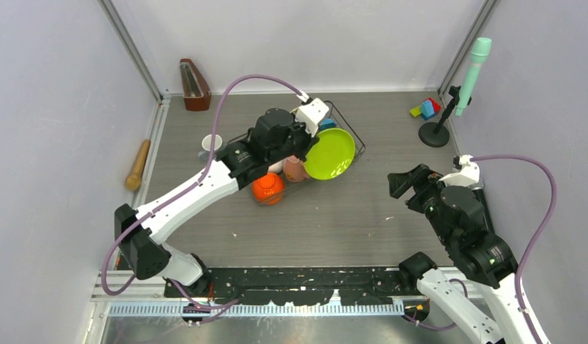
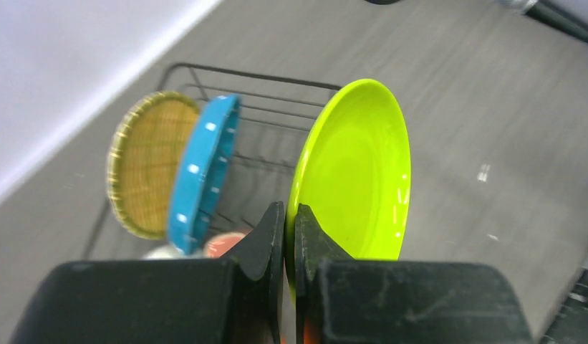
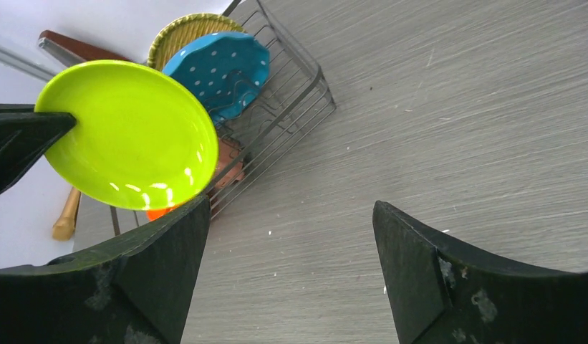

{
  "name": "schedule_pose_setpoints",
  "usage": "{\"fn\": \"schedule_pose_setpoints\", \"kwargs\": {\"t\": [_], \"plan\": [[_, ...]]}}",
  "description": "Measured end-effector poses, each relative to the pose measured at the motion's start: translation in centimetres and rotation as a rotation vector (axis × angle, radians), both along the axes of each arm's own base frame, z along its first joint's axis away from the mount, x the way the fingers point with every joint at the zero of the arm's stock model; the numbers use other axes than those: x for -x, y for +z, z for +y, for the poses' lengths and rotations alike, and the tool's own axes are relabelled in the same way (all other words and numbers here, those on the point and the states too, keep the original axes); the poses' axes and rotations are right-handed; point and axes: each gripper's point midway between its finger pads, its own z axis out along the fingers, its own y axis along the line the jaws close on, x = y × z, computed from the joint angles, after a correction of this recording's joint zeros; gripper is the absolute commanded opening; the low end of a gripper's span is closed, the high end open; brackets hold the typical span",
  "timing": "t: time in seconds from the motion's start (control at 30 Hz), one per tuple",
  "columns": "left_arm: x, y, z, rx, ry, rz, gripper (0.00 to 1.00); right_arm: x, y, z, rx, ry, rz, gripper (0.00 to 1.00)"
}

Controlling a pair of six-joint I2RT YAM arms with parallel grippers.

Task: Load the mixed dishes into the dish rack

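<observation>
The glossy round lime green plate (image 2: 355,172) is held in the air above the right end of the thin dark wire dish rack (image 2: 255,75), its rim clamped in the closed left pincer (image 2: 291,215). The right pincer (image 3: 291,208) gapes wide and empty over bare grey desk (image 3: 455,107), well right of the rack.

On the grey table (image 1: 334,215) the dish rack (image 3: 294,100) is set mid-far. A white cup (image 1: 212,142) is placed just left of it, a metronome (image 1: 194,86) far left, and toy blocks (image 1: 427,109) far right.

I've got open table (image 1: 334,222) from 4 to 6 o'clock of the dish rack (image 3: 294,107), lime green plate (image 1: 329,153) blocking its 3 o'clock side, left arm (image 1: 205,183) across 8 o'clock, orange bowl (image 1: 268,188) at 7.
</observation>
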Motion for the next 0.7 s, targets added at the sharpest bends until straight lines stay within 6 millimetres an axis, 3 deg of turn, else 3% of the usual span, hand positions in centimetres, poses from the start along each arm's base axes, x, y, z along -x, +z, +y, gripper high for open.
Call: {"fn": "schedule_pose_setpoints", "kwargs": {"t": [0.23,0.33,0.5,0.7], "plan": [[-3.9,1.0,0.4,-0.167,0.088,-0.289,0.00,0.2,-0.2,-1.1,0.013,-0.046,-0.010,0.89],[-4.9,1.2,-0.6,-0.247,0.117,-0.406,0.00,0.2,-0.2,-1.2,0.015,-0.054,-0.013,0.89],[-5.5,-1.3,-2.7,-0.377,0.105,-0.492,0.00,0.2,-0.4,-1.3,0.018,-0.056,-0.008,0.89],[-6.4,-3.2,-2.2,-0.470,0.137,-0.543,0.00,0.3,-0.5,-1.3,0.017,-0.056,-0.009,0.88]]}}
